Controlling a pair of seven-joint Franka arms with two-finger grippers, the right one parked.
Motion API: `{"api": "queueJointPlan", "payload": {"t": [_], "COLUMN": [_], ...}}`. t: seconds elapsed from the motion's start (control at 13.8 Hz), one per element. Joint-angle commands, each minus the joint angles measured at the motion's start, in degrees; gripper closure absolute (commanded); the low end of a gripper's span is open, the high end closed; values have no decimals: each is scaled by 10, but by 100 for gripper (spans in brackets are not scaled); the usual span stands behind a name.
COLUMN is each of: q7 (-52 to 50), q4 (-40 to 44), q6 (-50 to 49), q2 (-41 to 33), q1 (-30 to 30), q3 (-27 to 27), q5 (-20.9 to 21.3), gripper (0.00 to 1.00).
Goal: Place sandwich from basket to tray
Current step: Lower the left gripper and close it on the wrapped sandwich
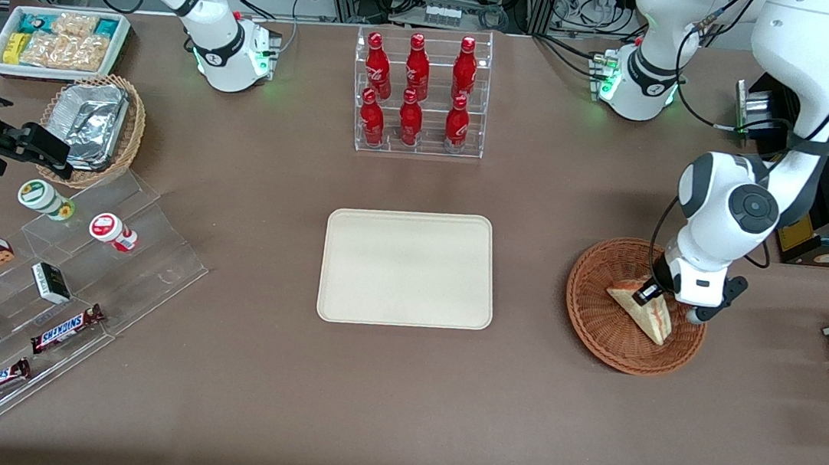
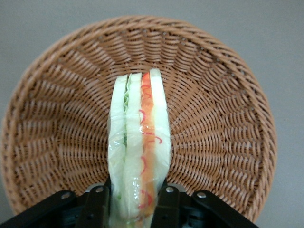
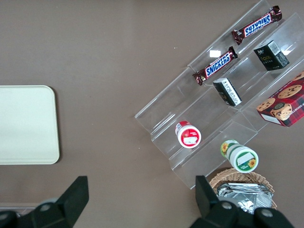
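The left arm's gripper is over the basket, which sits on the brown bench toward the working arm's end, nearer the front camera than the bench's middle line. The jaws are closed on the sandwich: in the left wrist view the two dark fingers press against both bread faces of the sandwich, which stands on edge with its red-orange and green filling layers showing through the clear wrap, over the woven floor of the basket. In the front view the wedge lies across the middle of the basket. The tray lies flat at the middle of the bench, well apart from the basket, with nothing on it. A clear rack of red bottles stands farther from the camera than the tray.
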Motion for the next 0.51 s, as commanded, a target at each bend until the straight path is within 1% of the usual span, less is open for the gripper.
{"api": "queueJointPlan", "payload": {"t": [0.0, 0.15, 0.29, 0.44], "q7": [-8, -7, -4, -4], "q4": [80, 153, 217, 254], "q6": [-140, -229, -282, -313], "q2": [-29, -25, -16, -6], "q1": [-17, -59, -97, -140], "q3": [-8, -11, -12, -13], "q5": [36, 48, 48, 46], "gripper": [100, 100, 100, 100]}}
